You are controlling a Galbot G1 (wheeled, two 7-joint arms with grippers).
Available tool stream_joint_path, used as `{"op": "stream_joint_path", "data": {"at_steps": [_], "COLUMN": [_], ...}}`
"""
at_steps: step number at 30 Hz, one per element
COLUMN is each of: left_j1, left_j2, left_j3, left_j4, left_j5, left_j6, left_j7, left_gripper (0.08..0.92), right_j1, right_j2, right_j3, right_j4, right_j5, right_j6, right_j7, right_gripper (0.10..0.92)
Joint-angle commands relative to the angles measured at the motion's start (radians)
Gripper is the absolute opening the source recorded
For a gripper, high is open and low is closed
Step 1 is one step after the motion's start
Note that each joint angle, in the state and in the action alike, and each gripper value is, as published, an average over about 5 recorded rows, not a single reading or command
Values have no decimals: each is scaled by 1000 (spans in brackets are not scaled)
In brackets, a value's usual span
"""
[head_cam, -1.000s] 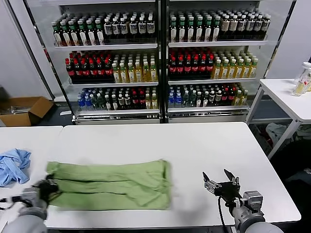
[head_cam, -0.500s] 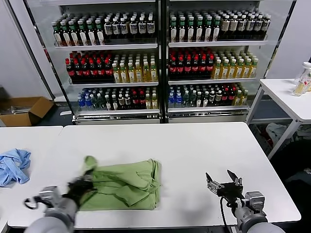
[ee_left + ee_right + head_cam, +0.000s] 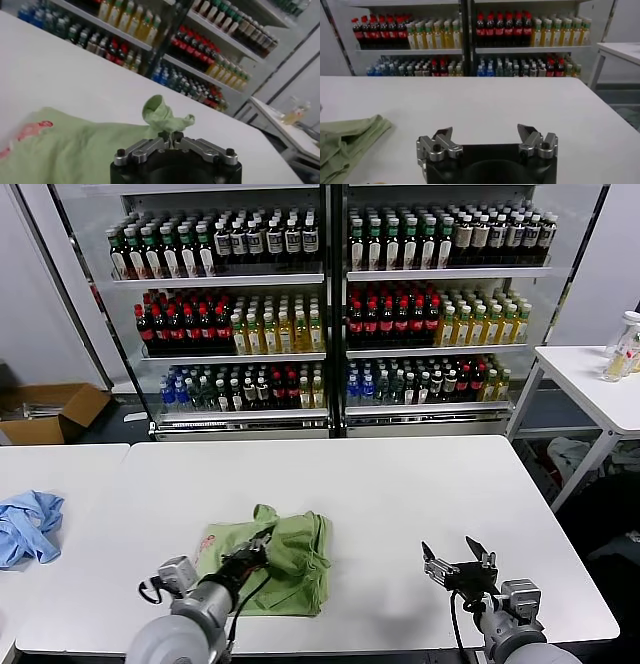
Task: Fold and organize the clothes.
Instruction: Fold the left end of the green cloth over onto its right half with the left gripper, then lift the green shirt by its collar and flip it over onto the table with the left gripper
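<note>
The light green polo shirt (image 3: 290, 569) lies folded over on the white table (image 3: 400, 484), near its front edge. My left gripper (image 3: 262, 541) is shut on a bunched edge of the shirt and holds it over the folded pile. In the left wrist view the pinched green cloth (image 3: 162, 114) sticks up above my gripper (image 3: 170, 136), and the red print (image 3: 31, 131) shows on the cloth below. My right gripper (image 3: 452, 556) is open and empty above the table's front right; it shows in the right wrist view (image 3: 485, 135) with the shirt's edge (image 3: 347, 142) off to one side.
A light blue garment (image 3: 28, 524) lies on the adjoining table at the far left. Glass-door coolers full of bottles (image 3: 330, 304) stand behind the table. A second white table (image 3: 590, 384) stands at the right, a cardboard box (image 3: 50, 412) on the floor at the left.
My left gripper has carried the shirt's left end rightward across the garment, folding it over into a shorter pile. The right gripper has stayed nearly still.
</note>
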Motion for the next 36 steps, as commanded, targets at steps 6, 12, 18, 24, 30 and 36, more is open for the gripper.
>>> {"op": "stream_joint_path", "data": {"at_steps": [6, 12, 18, 24, 30, 36], "left_j1": [96, 267, 262, 214, 173, 149], "left_j2": [48, 189, 139, 115, 124, 126], "left_j3": [-72, -304, -283, -260, -248, -238], "left_j4": [-71, 36, 138, 193, 225, 232], "left_j5": [269, 379, 411, 404, 333, 295], "left_j6": [-174, -90, -78, -80, -90, -105], "left_j7": [184, 183, 174, 180, 217, 244], "left_gripper": [311, 485, 658, 804, 820, 690], "right_j1": [22, 37, 43, 28, 29, 33], "right_j2": [-5, -5, -9, -18, -22, -21], "right_j3": [5, -3, -10, 4, 3, -2], "right_j4": [-2, -14, -14, 0, 3, -1], "right_j5": [3, 4, 3, 4, 5, 4], "right_j6": [-2, -1, -1, -1, -1, -1], "right_j7": [-3, -9, -9, -9, -9, -9], "right_gripper": [823, 823, 823, 823, 823, 823]}}
